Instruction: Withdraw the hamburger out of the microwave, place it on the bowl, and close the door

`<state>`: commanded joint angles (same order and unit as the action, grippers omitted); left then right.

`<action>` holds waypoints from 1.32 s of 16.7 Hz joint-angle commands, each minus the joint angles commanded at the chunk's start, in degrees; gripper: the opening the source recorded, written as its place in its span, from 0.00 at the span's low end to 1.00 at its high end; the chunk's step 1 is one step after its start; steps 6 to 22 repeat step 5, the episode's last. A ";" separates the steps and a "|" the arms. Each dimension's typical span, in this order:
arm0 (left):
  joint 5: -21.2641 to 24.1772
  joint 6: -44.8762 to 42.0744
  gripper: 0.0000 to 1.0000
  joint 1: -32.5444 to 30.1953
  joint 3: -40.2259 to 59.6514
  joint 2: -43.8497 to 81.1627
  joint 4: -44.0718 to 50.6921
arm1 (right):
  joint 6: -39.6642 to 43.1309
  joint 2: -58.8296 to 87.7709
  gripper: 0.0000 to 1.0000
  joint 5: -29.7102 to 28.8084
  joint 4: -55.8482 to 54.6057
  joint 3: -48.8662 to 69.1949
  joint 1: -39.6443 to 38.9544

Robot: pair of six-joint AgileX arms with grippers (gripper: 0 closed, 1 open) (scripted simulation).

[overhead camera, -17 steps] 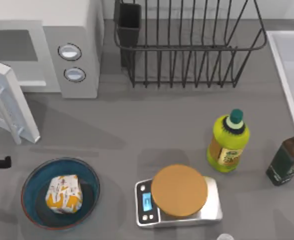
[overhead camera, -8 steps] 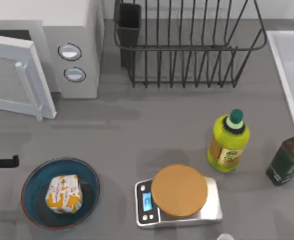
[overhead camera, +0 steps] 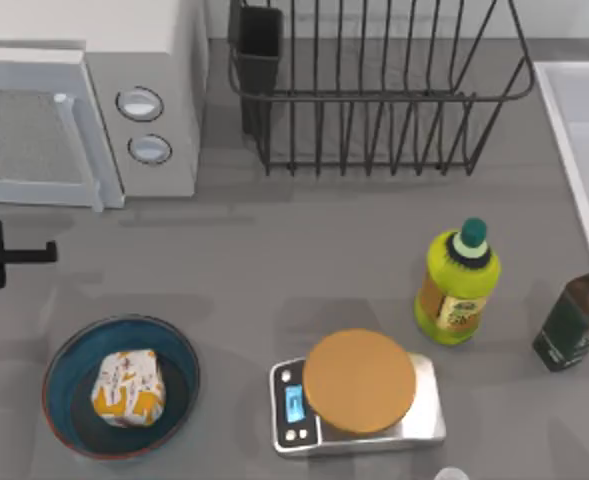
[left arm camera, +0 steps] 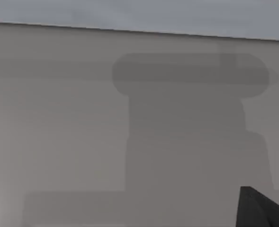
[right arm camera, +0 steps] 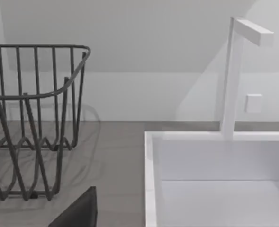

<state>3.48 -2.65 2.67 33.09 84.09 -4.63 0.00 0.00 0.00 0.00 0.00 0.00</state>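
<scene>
from above, the back of the table carries the black wire rack (overhead camera: 374, 90), standing just right of the microwave (overhead camera: 144, 90). toward the front sits a silver scale (overhead camera: 304, 405) with a tan disc (overhead camera: 359, 380) on its pan, and right of that a yellow-green bottle (overhead camera: 458, 285) and a dark bottle (overhead camera: 574, 320) near the right edge. the white sink (overhead camera: 579, 130) takes the far right corner; my right wrist view looks across its basin (right arm camera: 215, 179) at a white faucet (right arm camera: 234, 75) with the rack (right arm camera: 30, 118) beside it. nothing stands between the bowl and the microwave.

the hamburger (overhead camera: 127, 388) lies inside the bowl (overhead camera: 174, 350) at the front left. the door (overhead camera: 34, 135) sits almost flat against the microwave front, its bar handle (overhead camera: 79, 150) just left of the two knobs; i cannot tell whether it is fully latched.

my left gripper (overhead camera: 14, 255) is at the left edge, just in front of the door, cut off by the frame, so i cannot tell its state. the left wrist view faces a plain pale surface with a shadow on it.
</scene>
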 joint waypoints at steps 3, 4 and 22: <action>-0.32 0.29 0.00 -0.51 3.50 5.20 -2.55 | 0.00 0.00 1.00 0.00 0.00 0.00 0.00; -0.36 0.32 0.00 -0.58 3.93 5.72 -2.86 | 0.00 0.00 1.00 0.00 0.00 0.00 0.00; -0.37 0.32 0.00 -0.58 3.96 5.77 -2.89 | 0.00 0.00 1.00 0.00 0.00 0.00 0.00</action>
